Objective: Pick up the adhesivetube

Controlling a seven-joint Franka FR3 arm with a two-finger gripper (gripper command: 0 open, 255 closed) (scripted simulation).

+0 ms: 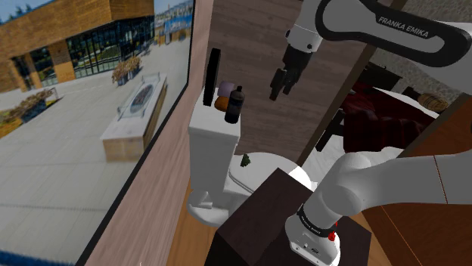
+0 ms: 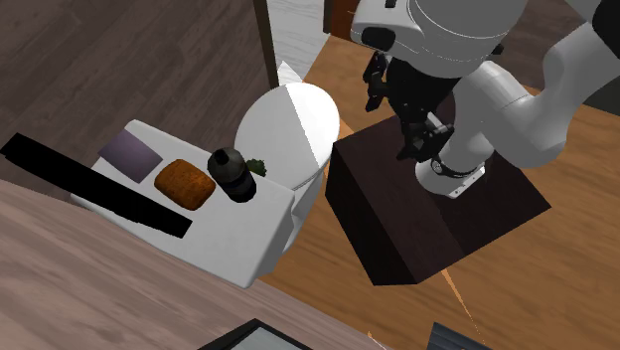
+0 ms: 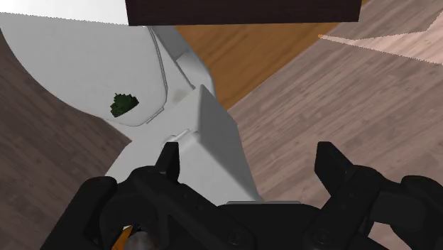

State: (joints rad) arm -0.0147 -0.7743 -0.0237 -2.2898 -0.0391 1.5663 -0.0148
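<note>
One dark tube (image 1: 235,103) stands upright on the toilet tank (image 1: 210,130), below my spread end effector (image 1: 281,91), toward the shoulder view's left.

The toilet (image 2: 298,119) is white; on its tank (image 2: 231,237) sit a purple pad (image 2: 130,154), an orange-brown block (image 2: 185,184) and a black adhesive tube (image 2: 231,175). The stand (image 2: 397,229) is dark brown, the floor (image 2: 318,259) orange wood-grain.
</note>
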